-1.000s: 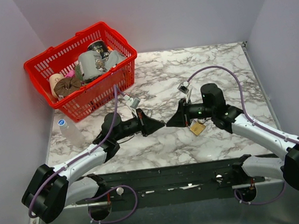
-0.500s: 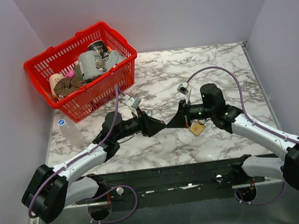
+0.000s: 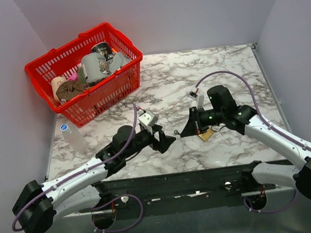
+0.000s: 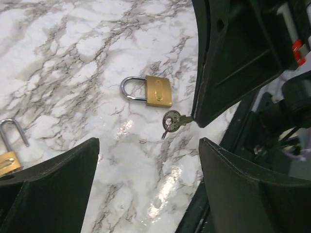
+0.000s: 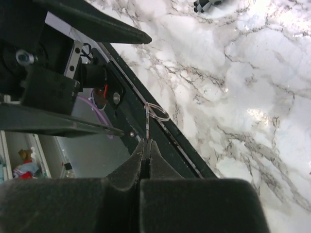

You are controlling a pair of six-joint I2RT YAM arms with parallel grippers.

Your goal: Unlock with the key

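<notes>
Small key with a dark round head (image 4: pixel 171 120) sat over the white marble tabletop (image 4: pixel 73 73), and you had it pinched at the very tip of your right gripper (image 5: pixel 146 142), jaws clenched on it, a thin wire ring (image 5: pixel 158 113) dangling off it. In the top view your left gripper (image 3: pixel 169 142) was close by at eight o'clock of the key, jaws released wide, holding nothing. In the left wrist view a brass padlock with a silver shackle (image 4: pixel 154 91) lay flat at eleven o'clock of the key. A second brass padlock (image 4: pixel 7 160) showed at eight o'clock, cut off by the edge of view.
</notes>
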